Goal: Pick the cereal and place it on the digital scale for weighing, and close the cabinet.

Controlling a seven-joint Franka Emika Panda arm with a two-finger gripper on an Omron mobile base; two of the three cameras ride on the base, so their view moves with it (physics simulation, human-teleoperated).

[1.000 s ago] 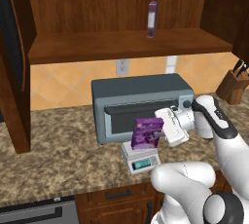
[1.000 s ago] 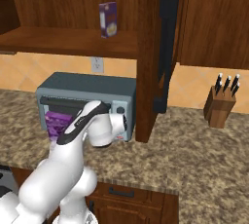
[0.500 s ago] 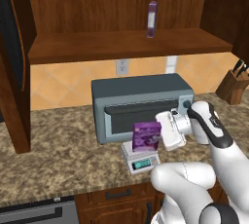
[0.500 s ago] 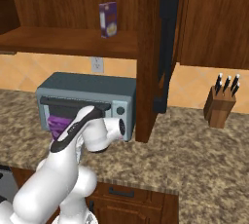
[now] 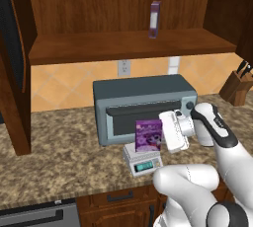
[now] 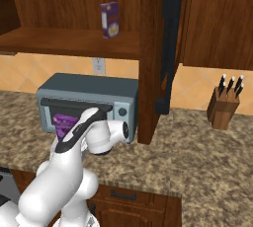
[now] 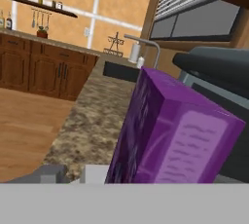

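Gripper (image 5: 162,133): beside the cereal's right edge; whether it grips or has let go, cannot tell.
Cereal (image 5: 148,135): flat purple box, upright on the digital scale (image 5: 143,160), before the toaster oven (image 5: 143,103).
Progress: placing looks done, unless not yet released; cabinet (image 6: 150,58) door open, closing left.
Surfaces: glossy card, speckled granite counter (image 5: 64,157), dark wood.

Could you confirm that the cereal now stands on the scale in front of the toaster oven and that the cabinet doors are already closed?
Not quite: the cereal does stand on the scale in front of the toaster oven, but the cabinet is open. The left base view shows its shelf and a door swung out at the left.
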